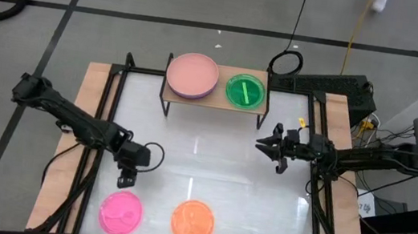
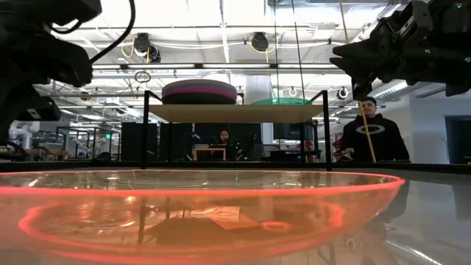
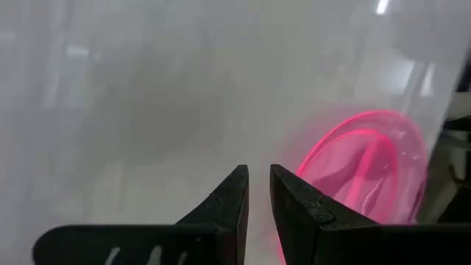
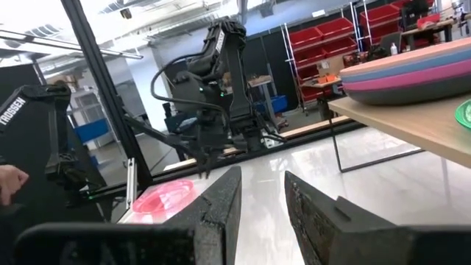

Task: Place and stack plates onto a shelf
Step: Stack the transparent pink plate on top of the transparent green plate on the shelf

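Observation:
On the shelf at the far middle of the table rests a stack of larger plates, dusty pink on top, with a green translucent plate beside it. A pink translucent plate and an orange one lie flat on the white table near its front edge. My left gripper points steeply down just beyond the pink plate's far rim, its fingers narrowly open on nothing. My right gripper hovers level in front of the shelf's right end, open and holding nothing.
Black frame rails run along the table's left and right sides inside its wooden edges. Cables and a power strip lie behind the shelf at the right. A person stands beyond the table. Bare white table lies between the shelf and the two near plates.

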You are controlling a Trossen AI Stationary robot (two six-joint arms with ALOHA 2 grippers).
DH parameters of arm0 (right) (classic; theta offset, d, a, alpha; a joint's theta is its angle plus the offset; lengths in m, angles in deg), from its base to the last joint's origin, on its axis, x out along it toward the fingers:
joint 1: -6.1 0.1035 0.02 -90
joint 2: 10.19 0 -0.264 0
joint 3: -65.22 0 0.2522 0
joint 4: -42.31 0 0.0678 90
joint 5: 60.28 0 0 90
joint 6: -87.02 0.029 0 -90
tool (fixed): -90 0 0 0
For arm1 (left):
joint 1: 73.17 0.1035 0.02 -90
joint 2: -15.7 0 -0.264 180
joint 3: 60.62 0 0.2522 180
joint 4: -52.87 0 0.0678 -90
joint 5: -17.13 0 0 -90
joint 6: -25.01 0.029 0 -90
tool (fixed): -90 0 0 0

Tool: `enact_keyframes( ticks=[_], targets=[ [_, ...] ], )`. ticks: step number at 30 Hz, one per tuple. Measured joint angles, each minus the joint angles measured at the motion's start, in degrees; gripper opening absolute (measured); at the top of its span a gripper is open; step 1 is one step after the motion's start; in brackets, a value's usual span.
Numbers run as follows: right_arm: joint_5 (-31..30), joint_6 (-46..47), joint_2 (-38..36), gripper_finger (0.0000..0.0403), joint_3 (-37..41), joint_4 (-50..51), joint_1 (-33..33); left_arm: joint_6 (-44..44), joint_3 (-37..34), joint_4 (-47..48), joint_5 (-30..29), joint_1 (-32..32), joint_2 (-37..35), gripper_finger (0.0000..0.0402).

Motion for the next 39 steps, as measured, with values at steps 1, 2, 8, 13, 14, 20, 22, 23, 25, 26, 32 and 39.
enact_keyframes(
  ticks=[1,2,8,13,14,20,22,23,25,26,32,39],
  targets=[
    [0.0,0.0,0.0,0.0091,0.0,0.1,0.0,-0.7,-0.7,-2.9,0.0,-1.0,0.0,0.0062],
    [0.0,0.0,0.0,0.0091,0.0,0.4,0.0,-1.2,-1.4,-6.0,0.0,-2.0,0.0,0.0062],
    [0.0,0.0,0.0,0.0091,0.0,1.2,0.0,-3.8,-2.9,-14.3,-1.9,-8.4,0.0,0.0062],
    [0.0,0.0,0.0,0.0091,0.0,1.2,0.0,-6.6,-2.9,-14.3,-6.2,-12.4,0.0,0.0062],
    [0.0,0.0,0.0,0.0091,0.0,1.2,0.0,-6.6,-2.9,-14.2,-6.8,-13.1,0.0,0.0062],
    [0.0,0.1,0.0,0.0091,0.0,1.2,0.0,-5.6,-2.9,-12.5,-8.2,-15.1,2.3,0.0062],
    [0.0,0.1,0.0,0.0091,0.0,1.3,0.0,-5.0,-2.9,-12.5,-7.8,-15.2,4.1,0.0062],
    [0.0,0.1,0.0,0.0091,0.0,1.2,0.0,-4.7,-2.9,-12.7,-7.6,-15.2,5.1,0.0062],
    [0.0,0.1,0.0,0.0091,0.0,1.3,0.0,-4.4,-3.0,-13.5,-7.1,-15.2,6.7,0.0062],
    [0.0,0.1,0.0,0.0091,0.0,1.3,0.0,-4.3,-3.0,-14.1,-6.7,-15.2,7.6,0.0062],
    [0.0,0.1,0.0,0.0091,0.0,1.3,0.0,-3.6,-3.0,-16.9,-4.1,-15.2,11.4,0.0062],
    [0.0,0.1,0.0,0.0091,0.0,1.3,0.0,-2.8,-2.8,-17.2,-3.9,-15.2,12.6,0.0058]
  ],
)
